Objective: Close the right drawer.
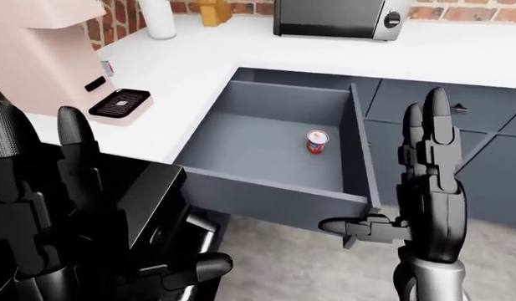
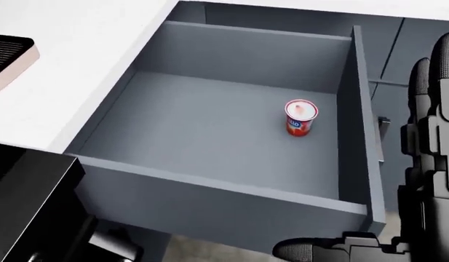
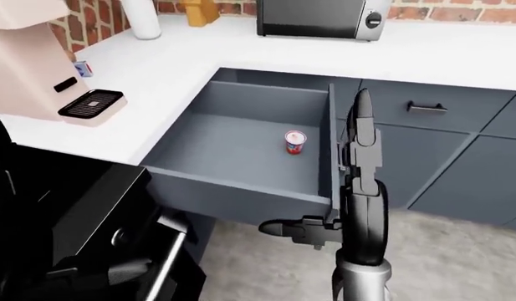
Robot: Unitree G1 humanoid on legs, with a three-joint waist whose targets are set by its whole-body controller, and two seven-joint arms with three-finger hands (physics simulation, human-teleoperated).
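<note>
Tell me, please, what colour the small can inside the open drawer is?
The can is red with a pale, whitish top; the head view shows it best.
</note>
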